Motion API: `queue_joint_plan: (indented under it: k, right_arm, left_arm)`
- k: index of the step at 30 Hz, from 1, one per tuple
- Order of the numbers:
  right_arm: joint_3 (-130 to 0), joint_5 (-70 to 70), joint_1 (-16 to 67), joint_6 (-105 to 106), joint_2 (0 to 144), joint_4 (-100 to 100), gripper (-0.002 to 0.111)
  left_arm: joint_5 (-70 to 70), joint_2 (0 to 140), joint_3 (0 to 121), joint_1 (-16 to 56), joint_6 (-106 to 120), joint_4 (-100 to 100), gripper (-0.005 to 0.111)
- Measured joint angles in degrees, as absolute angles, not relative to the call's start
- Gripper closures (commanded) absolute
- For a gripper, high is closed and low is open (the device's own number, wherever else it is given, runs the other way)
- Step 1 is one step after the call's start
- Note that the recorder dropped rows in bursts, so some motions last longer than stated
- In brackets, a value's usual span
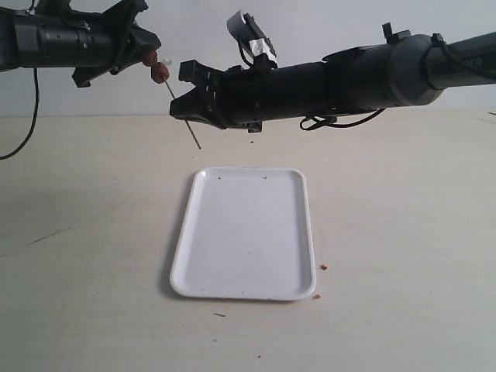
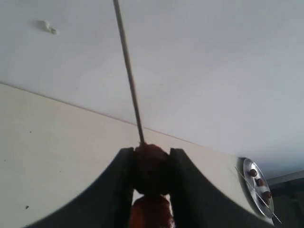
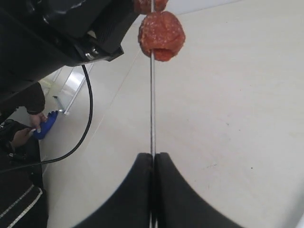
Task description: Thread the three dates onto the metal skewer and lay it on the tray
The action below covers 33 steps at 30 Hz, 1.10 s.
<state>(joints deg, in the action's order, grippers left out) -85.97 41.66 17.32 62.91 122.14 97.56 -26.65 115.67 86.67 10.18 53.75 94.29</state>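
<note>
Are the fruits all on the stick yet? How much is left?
Two dates are on the skewer already; a third isn't visible. Right now the left pincer grips one date and the right pincer pinches the skewer, held in the air. Left: lay it on the tray, which holds no skewer yet.

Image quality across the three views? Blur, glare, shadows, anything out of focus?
Exterior view: even, soft light, no glare, a faint shadow left of the tray. Left wrist view: soft overall, the clamped date dark and out of focus. Right wrist view: the nearer date and skewer fairly sharp, the fingertips blurred.
</note>
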Motion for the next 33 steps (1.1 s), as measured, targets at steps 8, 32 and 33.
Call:
queue_joint_plan:
  k: [8, 32, 33]
  right_arm:
    - [-85.97, 41.37, 17.32, 63.52, 122.14, 97.93, 0.108]
    - [-86.17, 35.76, 17.32, 64.07, 121.77, 83.1, 0.108]
    - [-86.17, 34.97, 17.32, 64.07, 120.7, 78.64, 0.108]
  left_arm:
    - [-27.83, 115.67, 86.67, 10.18, 53.75, 94.29, 0.079]
    - [-38.13, 115.67, 86.67, 1.85, 53.75, 94.46, 0.05]
    - [-39.78, 115.67, 86.67, 0.74, 54.42, 93.46, 0.051]
